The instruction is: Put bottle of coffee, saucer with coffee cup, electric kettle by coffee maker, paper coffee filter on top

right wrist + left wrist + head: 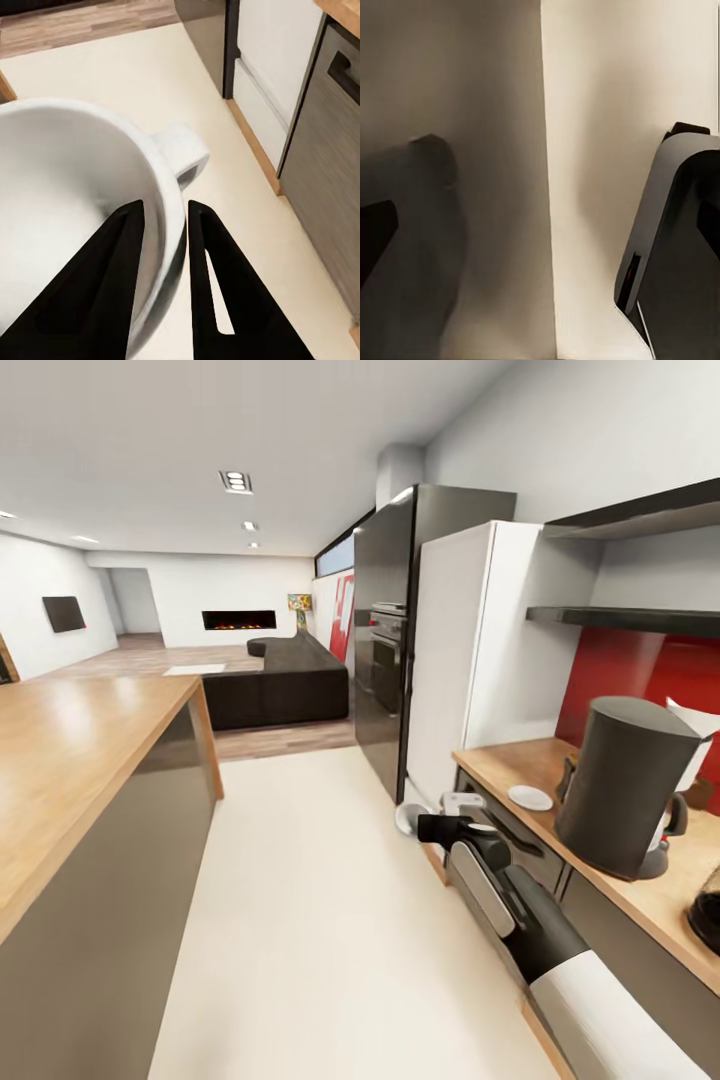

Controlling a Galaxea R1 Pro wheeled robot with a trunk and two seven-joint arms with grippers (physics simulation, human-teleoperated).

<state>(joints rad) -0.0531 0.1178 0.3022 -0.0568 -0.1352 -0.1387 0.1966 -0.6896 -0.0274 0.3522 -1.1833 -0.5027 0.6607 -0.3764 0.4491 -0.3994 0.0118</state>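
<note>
Mid-task, right gripper [166,225] jaws clamp the coffee cup [82,187] rim, carried above the floor short of the table [520,760], where the saucer [530,797] waits empty beside the coffee maker [622,785]; left jaws' state unclear; cup placement remains.
</note>
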